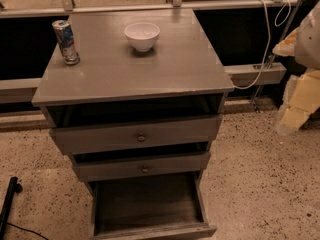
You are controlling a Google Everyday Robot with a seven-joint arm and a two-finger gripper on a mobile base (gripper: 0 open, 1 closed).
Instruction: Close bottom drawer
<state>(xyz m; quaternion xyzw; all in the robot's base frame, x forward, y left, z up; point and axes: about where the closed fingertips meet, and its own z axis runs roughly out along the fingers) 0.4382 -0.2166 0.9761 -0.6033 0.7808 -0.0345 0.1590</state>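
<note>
Storage below the grey-brown worktop (pixel 135 69) comprised three drawers. The top drawer (pixel 100 138) stood slightly forward, with a dark gap above its front panel and a small round knob at its centre. The middle drawer (pixel 110 170) stood slightly forward as well and carried a like knob. The bottom drawer (pixel 147 204) stood pulled far out toward the camera. Its inner floor and both side walls were in full view, and its low front panel reached the lower edge of the view.

A white bowl (pixel 142 36) stood upright on the worktop toward the rear. Whether the bowl held anything could not be told. A drinks can (pixel 65 41) stood upright near the middle of the worktop's left edge, well apart from the bowl.

The tool (pixel 300 99) appeared as a pale shape at the right edge of the view, above the speckled floor (pixel 260 184). The tool was released. It touched nothing on the cabinet.

The bottom drawer lay below the tool and well apart from it, off to its left in the view. The bowl and the can lay farther off on that same side, higher in the view. A white cable (pixel 265 44) hung just beside the tool on that side.
</note>
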